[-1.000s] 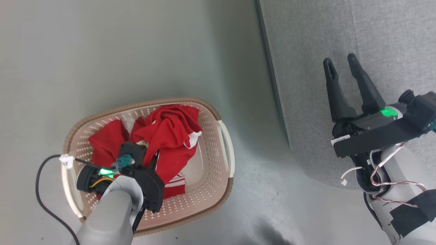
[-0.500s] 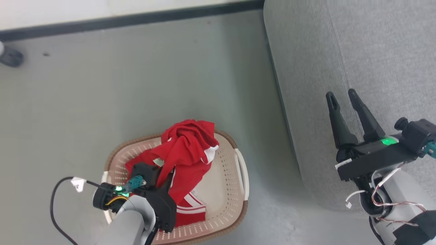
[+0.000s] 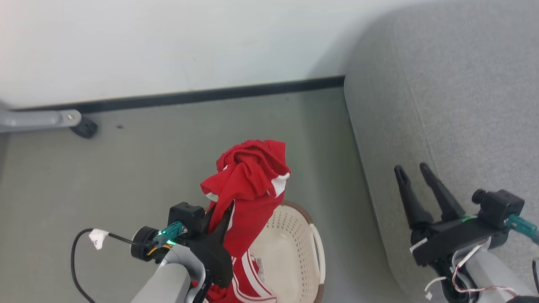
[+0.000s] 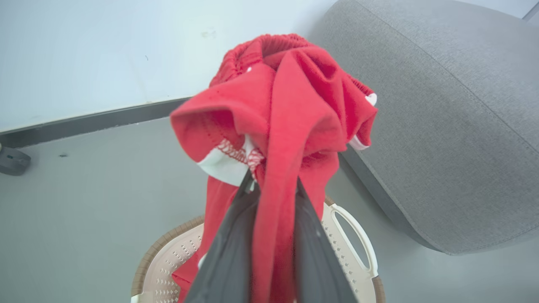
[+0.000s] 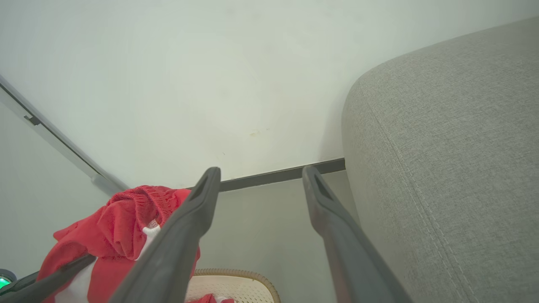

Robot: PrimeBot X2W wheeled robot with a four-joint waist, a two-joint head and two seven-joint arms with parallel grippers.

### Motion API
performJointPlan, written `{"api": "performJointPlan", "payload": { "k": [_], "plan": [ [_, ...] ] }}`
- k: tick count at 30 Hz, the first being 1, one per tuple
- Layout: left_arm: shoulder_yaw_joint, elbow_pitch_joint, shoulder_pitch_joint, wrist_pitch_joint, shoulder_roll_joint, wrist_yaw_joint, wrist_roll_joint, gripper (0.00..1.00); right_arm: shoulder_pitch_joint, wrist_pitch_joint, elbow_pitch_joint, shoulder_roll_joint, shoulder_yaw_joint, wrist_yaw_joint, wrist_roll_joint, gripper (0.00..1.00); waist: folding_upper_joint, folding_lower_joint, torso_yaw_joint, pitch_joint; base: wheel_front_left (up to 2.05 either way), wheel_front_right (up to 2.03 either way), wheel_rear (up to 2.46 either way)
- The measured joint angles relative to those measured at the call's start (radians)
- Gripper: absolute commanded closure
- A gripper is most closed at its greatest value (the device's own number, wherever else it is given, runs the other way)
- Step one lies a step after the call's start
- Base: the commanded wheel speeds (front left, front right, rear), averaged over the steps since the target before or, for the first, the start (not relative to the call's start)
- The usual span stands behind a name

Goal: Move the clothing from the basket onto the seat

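Observation:
A bunch of red clothing with white trim hangs in the air, my left gripper shut on it. Another red piece with white stripes lies in the cream basket standing on the floor below. The left wrist view has the clothing bunched over the fingers, above the basket. The grey seat fills the right side. My right gripper stands open with nothing in it, over the seat's left edge. In the right wrist view, that gripper points at the wall beside the seat, with the clothing at lower left.
A pale wall with a black baseboard runs along the far side of the grey-green floor. A grey leg on a dark caster stands at the left. A black cable with a white tag loops off my left wrist.
The head camera has tilted up, bringing the wall into view. My left gripper has lifted the clothing up out of the basket. The right gripper's fingers look as far apart as before.

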Motion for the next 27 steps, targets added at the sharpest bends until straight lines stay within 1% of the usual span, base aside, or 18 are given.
{"api": "performJointPlan", "payload": {
  "k": [8, 13, 18, 21, 27],
  "plan": [
    [0.009, -0.106, 0.049, 0.000, 0.021, 0.000, -0.028, 1.00, 0.078, 0.003, 0.010, 0.013, 0.051, 0.000, 0.013, 0.00, 0.0000, 0.0000, 0.028, -0.123, 0.00, 0.00, 0.00],
    [-0.003, -0.163, 0.075, 0.000, 0.030, 0.000, -0.056, 1.00, 0.121, 0.003, 0.021, 0.017, 0.083, 0.000, 0.027, 0.00, -0.0001, -0.0001, 0.041, -0.200, 0.00, 0.00, 0.00],
    [-0.011, -0.231, 0.113, 0.000, 0.044, 0.000, -0.068, 1.00, 0.181, 0.003, -0.003, 0.017, 0.113, 0.000, 0.034, 0.00, -0.0001, -0.0002, 0.051, -0.270, 0.00, 0.00, 0.00],
    [-0.013, -0.269, 0.130, 0.000, 0.058, 0.000, -0.075, 1.00, 0.191, 0.003, -0.025, 0.015, 0.132, 0.000, 0.040, 0.00, -0.0001, -0.0001, 0.057, -0.300, 0.00, 0.00, 0.00],
    [-0.039, -0.335, 0.136, 0.000, 0.066, 0.000, -0.078, 1.00, 0.197, 0.003, -0.064, -0.016, 0.175, 0.000, 0.072, 0.00, -0.0001, 0.0000, 0.071, -0.326, 0.00, 0.00, 0.00]
  ]
}}
